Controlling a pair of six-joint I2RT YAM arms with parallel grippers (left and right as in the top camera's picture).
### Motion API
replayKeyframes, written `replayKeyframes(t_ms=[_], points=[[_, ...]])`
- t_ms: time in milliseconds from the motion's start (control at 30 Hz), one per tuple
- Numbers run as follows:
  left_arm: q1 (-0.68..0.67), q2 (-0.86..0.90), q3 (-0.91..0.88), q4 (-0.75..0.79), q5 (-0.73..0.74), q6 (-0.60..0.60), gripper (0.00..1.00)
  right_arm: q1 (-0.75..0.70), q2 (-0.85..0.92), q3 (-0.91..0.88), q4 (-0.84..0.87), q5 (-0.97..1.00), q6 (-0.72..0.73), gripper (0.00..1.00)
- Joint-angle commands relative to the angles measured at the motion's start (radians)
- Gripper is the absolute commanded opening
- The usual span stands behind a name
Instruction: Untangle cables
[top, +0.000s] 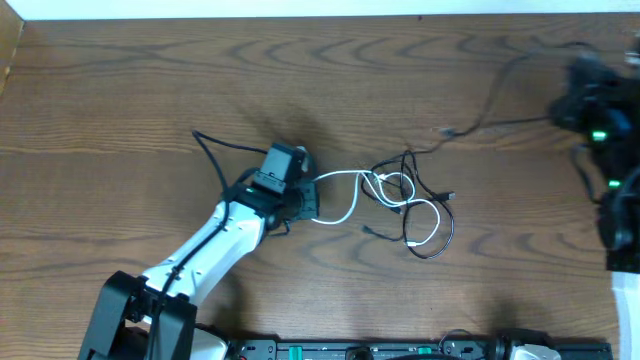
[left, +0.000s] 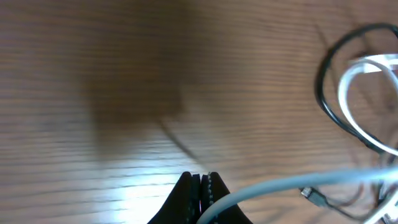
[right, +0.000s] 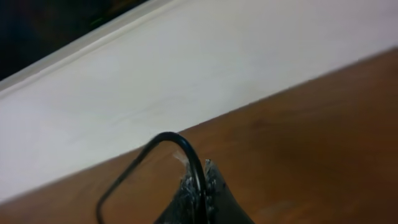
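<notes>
The white cable (top: 345, 178) and the black cable (top: 441, 236) lie knotted in loops at the table's middle. My left gripper (top: 308, 190) is shut on the white cable's left end. In the left wrist view the white cable (left: 280, 185) comes out from the closed gripper (left: 200, 180) and runs right, past a small plug (left: 314, 196) and a black cable loop (left: 323, 93). A strand of the black cable runs up and right to my right gripper (top: 565, 108). That gripper (right: 202, 171) is shut on the black cable (right: 186, 149), near the table's far right.
The left arm's own thicker black wire (top: 210, 150) arcs over the wood to the left of its wrist. A white ledge (right: 186, 74) borders the table's far edge. The arms' base rail (top: 400, 350) lines the near edge.
</notes>
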Motion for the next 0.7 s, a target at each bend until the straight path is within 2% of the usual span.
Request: replayKeyframes(t_ms=[0,267,467,600,667], points=[[0.056,-0.037,0.005,-0.02,-0.014,0.037,0.07,-0.163,-0.008,0.009,-0.022,0.011,-0.018,0.01],[0.132,-0.185,0.005,-0.067,-0.014,0.047,0.08,-0.394,0.053,0.009,-0.01,0.042,-0.05,0.01],[0.213,-0.319,0.005,-0.119,-0.014,0.047,0.07,-0.452,0.121,0.009,-0.023,0.158,-0.05,0.01],[0.265,-0.398,0.005,-0.139,-0.013,0.047,0.07,-0.476,0.179,0.009,-0.118,0.342,-0.034,0.01],[0.273,-0.422,0.005,-0.138,-0.007,0.027,0.08,-0.483,0.208,0.009,-0.157,0.367,-0.031,0.01]])
